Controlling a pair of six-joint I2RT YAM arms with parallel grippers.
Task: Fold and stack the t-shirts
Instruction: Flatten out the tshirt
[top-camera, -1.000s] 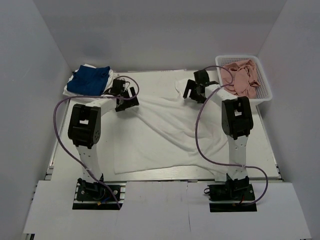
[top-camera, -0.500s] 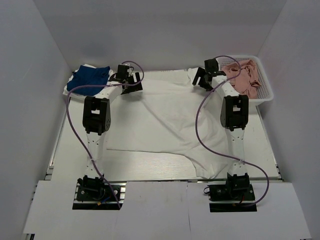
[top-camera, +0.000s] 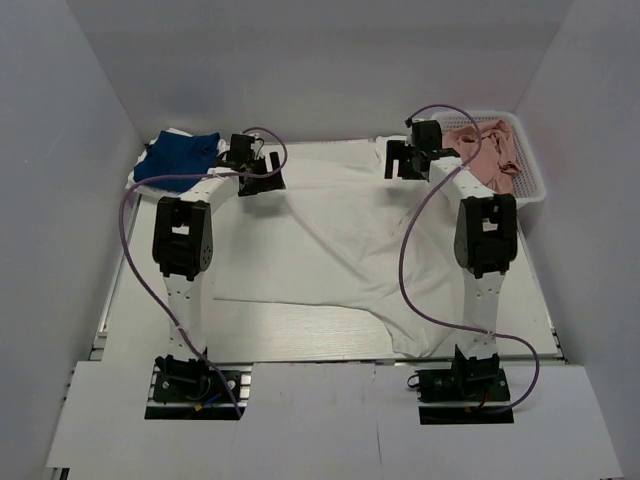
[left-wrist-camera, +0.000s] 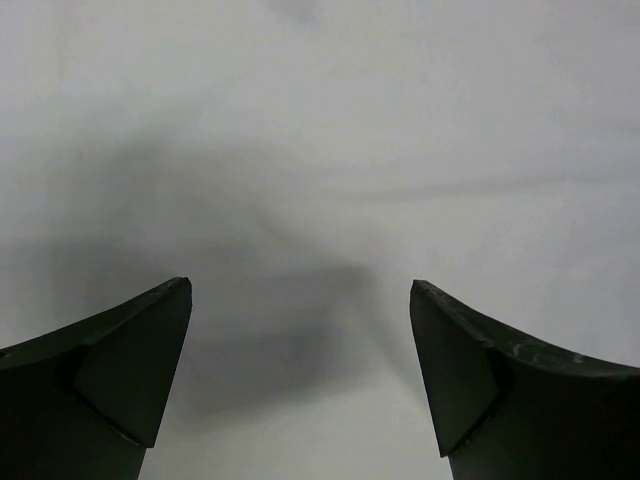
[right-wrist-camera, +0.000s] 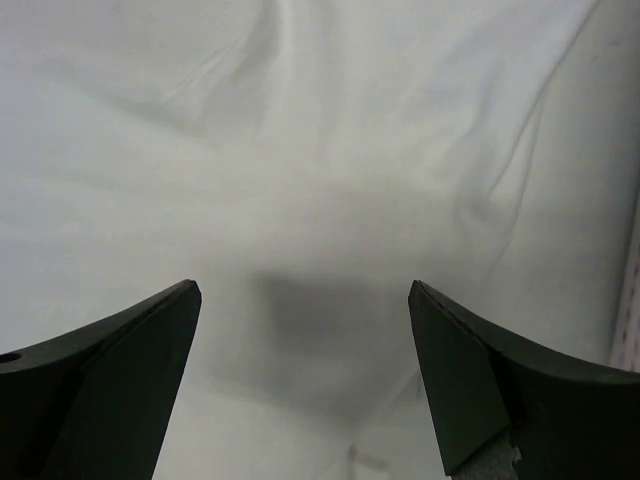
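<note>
On table, rumpled soft white t-shirt (top-camera: 340, 250)

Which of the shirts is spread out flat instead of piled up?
The large white shirt across the middle of the table. The blue shirt sits folded in the far left corner; the pink clothes are heaped in the basket.

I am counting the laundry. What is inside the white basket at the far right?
The white basket holds crumpled pink cloth. Its lower layers and the basket floor are covered, so the number of pieces cannot be told.
</note>
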